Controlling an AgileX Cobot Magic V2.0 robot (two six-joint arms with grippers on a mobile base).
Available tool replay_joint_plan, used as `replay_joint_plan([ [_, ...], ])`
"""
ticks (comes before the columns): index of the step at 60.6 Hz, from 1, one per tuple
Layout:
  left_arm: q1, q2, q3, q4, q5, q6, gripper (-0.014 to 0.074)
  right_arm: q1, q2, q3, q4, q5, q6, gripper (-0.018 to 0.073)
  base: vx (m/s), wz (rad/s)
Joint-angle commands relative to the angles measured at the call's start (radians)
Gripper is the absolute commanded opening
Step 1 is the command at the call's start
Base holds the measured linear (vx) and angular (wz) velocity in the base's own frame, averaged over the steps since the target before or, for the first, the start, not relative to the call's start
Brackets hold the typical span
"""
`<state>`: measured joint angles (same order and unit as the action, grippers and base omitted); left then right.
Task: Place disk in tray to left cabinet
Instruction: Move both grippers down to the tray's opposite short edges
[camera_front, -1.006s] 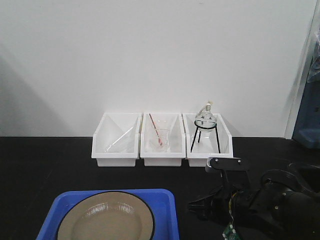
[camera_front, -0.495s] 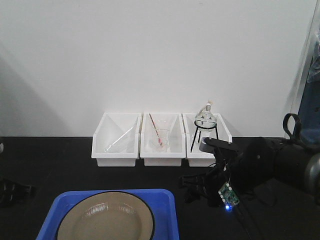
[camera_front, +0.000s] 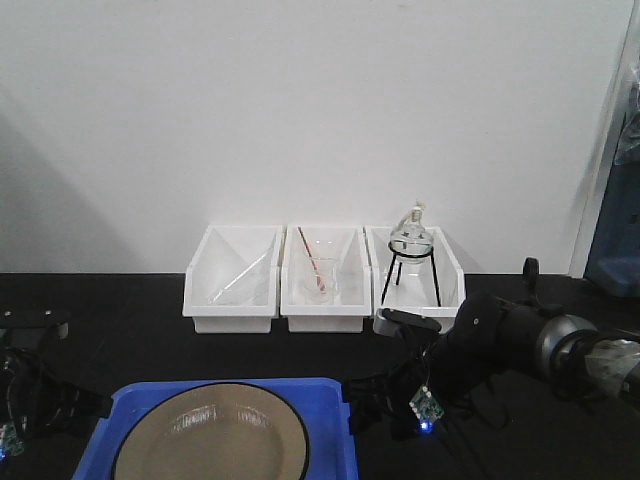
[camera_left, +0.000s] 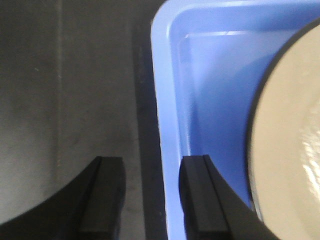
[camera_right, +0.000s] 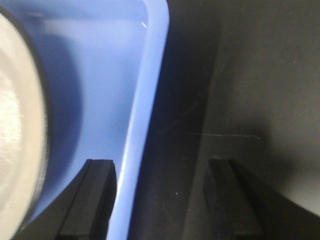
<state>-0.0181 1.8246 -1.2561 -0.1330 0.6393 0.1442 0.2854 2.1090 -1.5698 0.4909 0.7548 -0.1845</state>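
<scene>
The blue tray (camera_front: 325, 400) lies at the front of the black table with the tan, black-rimmed disk (camera_front: 215, 440) resting in it. My left gripper (camera_front: 92, 405) is at the tray's left edge. In the left wrist view it (camera_left: 150, 197) is open and straddles the tray rim (camera_left: 165, 125), one finger over the table and one inside, near the disk (camera_left: 290, 150). My right gripper (camera_front: 365, 412) is at the tray's right edge. In the right wrist view it (camera_right: 162, 200) is open astride the rim (camera_right: 145, 100), beside the disk (camera_right: 15, 150). The left cabinet is out of view.
Three white bins stand against the white wall: the left one (camera_front: 232, 285), the middle one (camera_front: 322, 285) with a glass and red rod, and the right one (camera_front: 440, 280) holding a round flask (camera_front: 411, 236) on a black tripod. A blue object (camera_front: 615, 240) stands at the right edge.
My right arm has swung left from the table's right side to the tray's right edge. My left arm has come into view and reached the tray's left edge. Tray and disk have not moved.
</scene>
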Motion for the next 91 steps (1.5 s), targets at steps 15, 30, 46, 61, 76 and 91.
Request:
replay_joint_plan([
  [15, 0.001, 0.092, -0.116, -0.021, 0.001, 0.003, 0.0401, -0.005, 0.021, -0.087, 0.044, -0.006, -0.02, 0.0449, 0.0, 0.0],
  [30, 0.001, 0.144, -0.116, -0.088, 0.002, 0.008, 0.0401, -0.002, 0.045, -0.117, 0.089, -0.007, -0.042, 0.0449, 0.0, 0.0],
  [46, 0.001, 0.162, -0.116, -0.164, 0.026, 0.082, 0.0401, 0.037, 0.06, -0.117, 0.082, -0.026, -0.043, 0.0449, 0.0, 0.0],
  [61, 0.001, 0.162, -0.116, -0.167, 0.065, 0.082, 0.0401, 0.065, 0.083, -0.117, 0.095, -0.041, -0.042, 0.0449, 0.0, 0.0],
  [76, 0.0, 0.162, -0.116, -0.212, 0.075, 0.083, 0.0366, 0.077, 0.101, -0.117, 0.087, -0.009, -0.007, 0.0391, 0.0, 0.0],
  [91, -0.032, 0.162, -0.116, -0.284, 0.058, 0.16, 0.0191, 0.074, 0.102, -0.117, 0.058, 0.078, 0.053, 0.0209, 0.0, 0.0],
])
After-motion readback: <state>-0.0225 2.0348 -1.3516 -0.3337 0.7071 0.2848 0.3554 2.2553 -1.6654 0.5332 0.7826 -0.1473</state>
